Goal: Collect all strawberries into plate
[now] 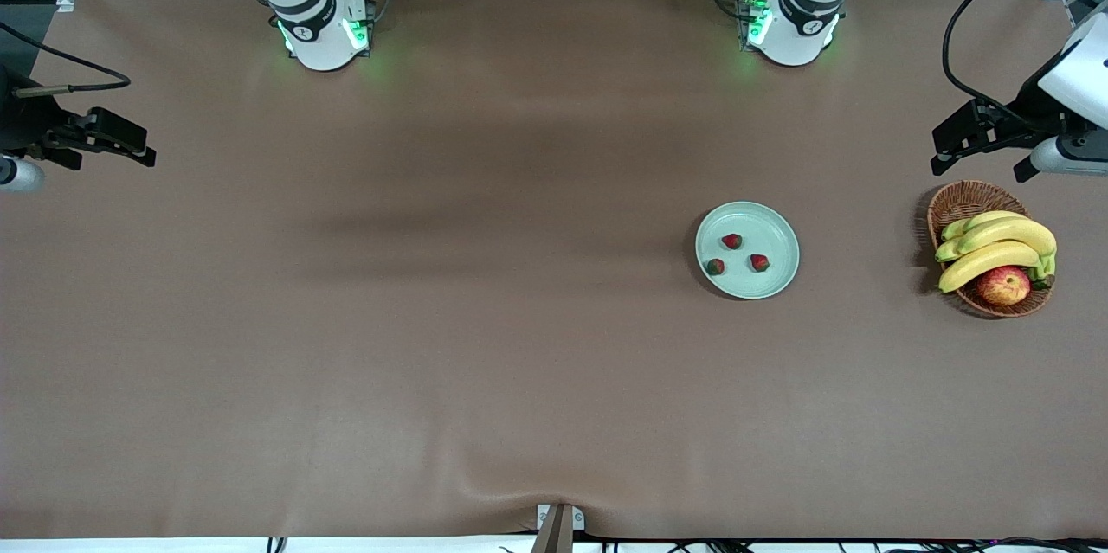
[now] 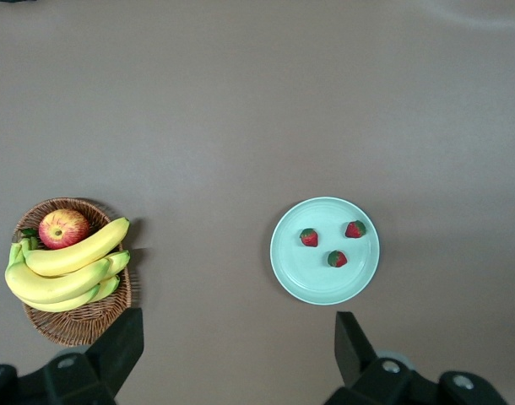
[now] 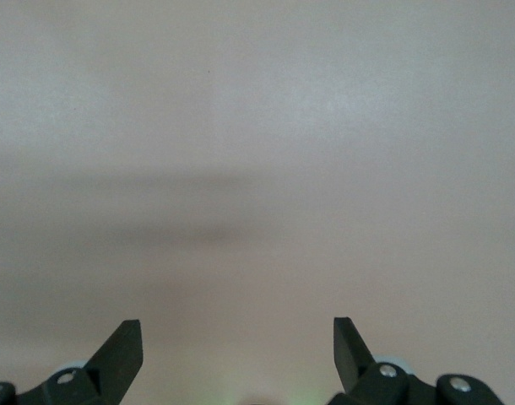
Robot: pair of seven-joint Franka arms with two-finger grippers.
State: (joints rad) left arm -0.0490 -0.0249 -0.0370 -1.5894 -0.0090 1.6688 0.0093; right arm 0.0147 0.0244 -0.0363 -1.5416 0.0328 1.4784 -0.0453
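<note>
brown surface point(image 1: 485, 345) w/ cables and gear along the robots' edge. all three strawberries point(image 1: 732, 241) lie in the plate point(image 1: 775, 231); wicker basket point(image 1: 952, 202) w/ bananas point(image 1: 995, 250) and apple point(image 1: 1004, 285) sits toward left arm's end. left hand point(image 2: 236, 337) and right hand point(image 3: 238, 342) both spread, empty.

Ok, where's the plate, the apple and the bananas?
plate point(image 1: 775, 234): front view, on a bare patch of its floor near the rim.
apple point(image 1: 1003, 286): front view, middle of its red skin.
bananas point(image 2: 67, 257): left wrist view, middle of the top banana.
</note>
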